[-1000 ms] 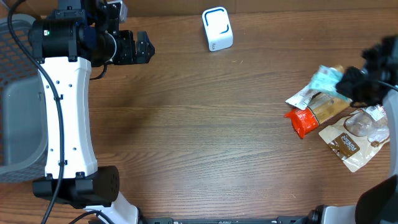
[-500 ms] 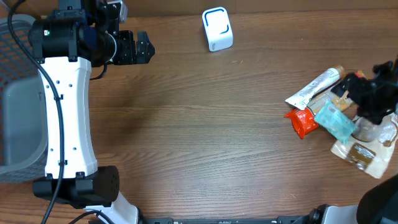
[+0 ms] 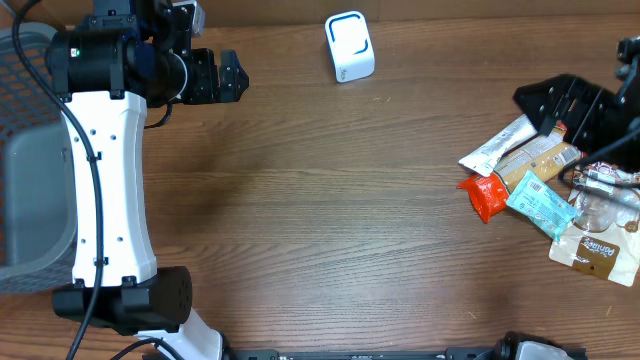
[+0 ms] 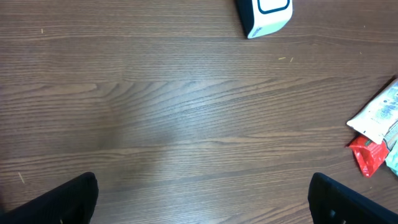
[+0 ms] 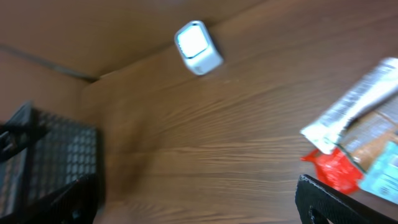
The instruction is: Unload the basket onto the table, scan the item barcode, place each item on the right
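Observation:
The white barcode scanner [image 3: 349, 46] stands at the far middle of the table, and both wrist views catch it too [image 4: 264, 15] [image 5: 198, 48]. Several item packets lie in a pile at the right. Among them are a teal packet [image 3: 540, 205], a white packet [image 3: 498, 149], a tan bar [image 3: 541, 160] and a red packet [image 3: 487, 196]. My right gripper [image 3: 560, 108] hovers open just beyond the pile, holding nothing. My left gripper [image 3: 236, 78] is open and empty at the far left, well away from the items.
A grey mesh basket [image 3: 30, 190] sits at the left edge, also visible in the right wrist view [image 5: 50, 155]. A brown pouch [image 3: 598, 252] and a clear wrapper [image 3: 600, 205] lie at the pile's right side, close to the table edge.
My right gripper opened and let go of the teal packet, which came down onto the pile. The gripper then drew back toward the far right. The left arm stayed still.

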Robot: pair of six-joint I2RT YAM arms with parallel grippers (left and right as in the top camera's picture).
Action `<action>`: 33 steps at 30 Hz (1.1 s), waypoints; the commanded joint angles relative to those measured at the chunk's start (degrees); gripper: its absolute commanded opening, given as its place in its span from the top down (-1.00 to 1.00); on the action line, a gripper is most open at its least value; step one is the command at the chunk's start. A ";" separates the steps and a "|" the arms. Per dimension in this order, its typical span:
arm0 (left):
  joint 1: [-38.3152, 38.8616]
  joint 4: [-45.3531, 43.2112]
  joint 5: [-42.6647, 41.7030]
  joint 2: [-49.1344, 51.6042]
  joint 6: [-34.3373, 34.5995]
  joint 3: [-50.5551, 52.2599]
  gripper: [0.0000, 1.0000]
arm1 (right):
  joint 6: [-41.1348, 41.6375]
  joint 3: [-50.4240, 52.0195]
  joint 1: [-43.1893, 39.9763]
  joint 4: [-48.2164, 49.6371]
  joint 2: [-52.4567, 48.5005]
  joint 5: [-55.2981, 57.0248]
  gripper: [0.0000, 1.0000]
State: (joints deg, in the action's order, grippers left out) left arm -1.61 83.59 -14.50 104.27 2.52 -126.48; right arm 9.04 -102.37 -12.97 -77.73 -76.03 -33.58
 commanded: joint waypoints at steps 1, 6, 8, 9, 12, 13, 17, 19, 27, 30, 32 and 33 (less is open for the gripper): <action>-0.24 -0.02 0.09 0.20 -1.27 -0.15 -0.99 | -0.02 -0.68 1.03 -1.55 1.14 -2.99 -1.00; -0.24 -0.02 0.09 0.20 -1.27 -0.15 -0.99 | -0.07 -0.68 1.03 -6.71 1.44 0.24 -1.00; -0.24 -0.02 0.09 0.20 -1.27 -0.17 -0.99 | -0.09 -0.68 1.03 -6.58 1.68 1.36 -1.00; -0.24 -0.02 0.09 0.20 -1.27 -0.15 -0.99 | -0.09 -0.68 1.03 -6.56 1.84 1.95 -1.00; -0.24 -0.02 0.09 0.20 -1.27 -0.15 -0.99 | -1.31 -0.66 1.07 -7.32 2.71 3.10 -1.00; -0.24 -0.04 0.09 0.20 -1.27 -0.17 -0.99 | -2.21 -0.57 1.33 -7.32 2.86 4.15 -1.00; -0.24 -0.04 0.09 0.20 -1.27 -0.15 -0.99 | -2.23 2.49 4.39 -0.79 7.08 14.03 -1.00; -0.24 -0.02 0.09 0.20 -1.27 -0.15 -0.99 | -2.21 7.19 7.23 4.79 11.80 18.47 -1.00; -0.24 -0.04 0.09 0.20 -1.27 -0.15 -0.99 | -1.77 41.18 9.09 30.82 37.92 20.52 -1.00; -0.24 -0.02 0.09 0.20 -1.27 -0.15 -0.99 | -1.79 56.19 9.11 41.42 47.84 22.27 -1.00; -0.24 -0.02 0.09 0.20 -1.27 -0.15 -0.99 | -1.77 65.42 9.11 48.83 53.18 23.12 -1.00; -0.24 -0.04 0.07 0.20 -1.27 -0.15 -0.99 | -1.77 69.05 9.09 52.17 55.21 23.34 -1.00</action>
State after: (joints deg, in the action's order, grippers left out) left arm -1.61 83.57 -14.33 104.27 2.52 -126.48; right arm 7.49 -42.15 -4.03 -29.82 -25.12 -12.91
